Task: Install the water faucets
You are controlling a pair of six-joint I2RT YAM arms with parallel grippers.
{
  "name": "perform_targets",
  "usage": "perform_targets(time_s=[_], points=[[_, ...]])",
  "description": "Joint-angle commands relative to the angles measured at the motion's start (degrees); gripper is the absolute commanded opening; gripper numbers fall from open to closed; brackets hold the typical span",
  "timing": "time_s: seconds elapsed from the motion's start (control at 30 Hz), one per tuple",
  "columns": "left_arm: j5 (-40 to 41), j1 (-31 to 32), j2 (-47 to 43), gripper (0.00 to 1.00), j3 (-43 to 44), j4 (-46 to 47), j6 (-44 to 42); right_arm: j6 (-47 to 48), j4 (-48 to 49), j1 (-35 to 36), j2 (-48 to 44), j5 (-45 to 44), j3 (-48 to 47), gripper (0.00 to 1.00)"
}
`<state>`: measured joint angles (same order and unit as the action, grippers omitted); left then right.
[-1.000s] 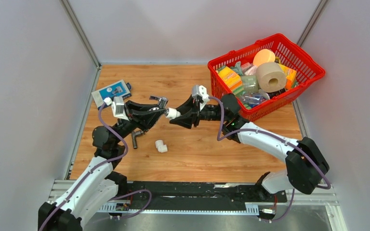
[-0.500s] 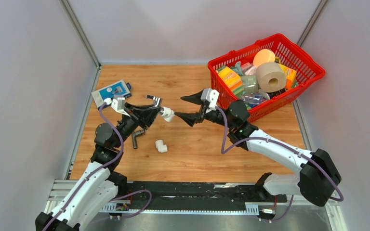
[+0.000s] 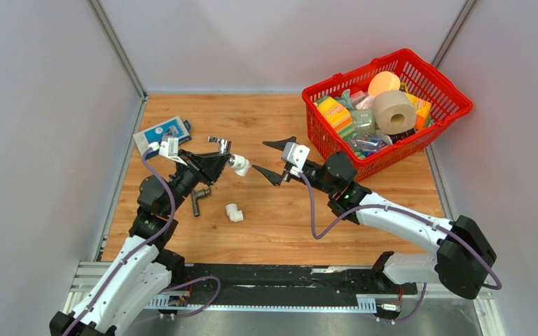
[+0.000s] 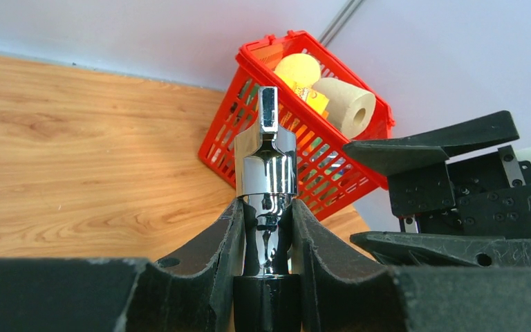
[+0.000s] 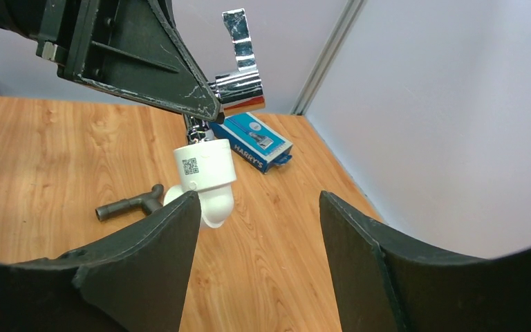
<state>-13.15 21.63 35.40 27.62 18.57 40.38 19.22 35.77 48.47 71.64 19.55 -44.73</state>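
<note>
Two faucets, two spots: the chrome faucet (image 4: 265,166) was up off the bench (image 3: 252,119), pinched round its lower body by your left claw (image 4: 266,214), handle end sticking out past the fingertips. The dark grey faucet (image 3: 197,201) lay on the bench below, beside a spare elbow (image 3: 234,212). A fitted elbow (image 5: 204,181), white w/ a small code label, hung on the chrome one's threaded end; how far it was screwed on, can't tell. Your right claw (image 5: 256,207) was spread w/ nothing in it, facing that elbow but apart from it. Risks, as I judge them: if the fitting was only a turn or so on, any jolt of the left arm could drop it. If you closed the right claw off-centre, you'd likely tilt it and cross-thread, or knock it loose. Chrome is slick and round, so turning force from the right could spin the faucet inside the left pinch instead of tightening. Also watch the claws' tips, they were near enough to clash.
</note>
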Motion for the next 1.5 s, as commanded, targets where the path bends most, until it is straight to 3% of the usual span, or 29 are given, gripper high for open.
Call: perform_targets(time_s=[0.0, 0.6, 1.47], points=[[1.37, -0.01, -0.15, 0.00, 3.93, 0.60, 1.54, 5.38, 0.79, 1.54, -1.06, -2.85, 0.52, 0.69], [5.15, -0.01, 2.66, 0.00, 4.99, -4.59, 7.78, 19.79, 6.77, 7.25, 3.15, -8.74, 2.89, 0.70], [5.41, -0.09, 2.75, 0.00, 4.46, -3.63, 10.86, 25.16, 9.76, 10.24, 8.69, -12.87, 2.63, 0.69]])
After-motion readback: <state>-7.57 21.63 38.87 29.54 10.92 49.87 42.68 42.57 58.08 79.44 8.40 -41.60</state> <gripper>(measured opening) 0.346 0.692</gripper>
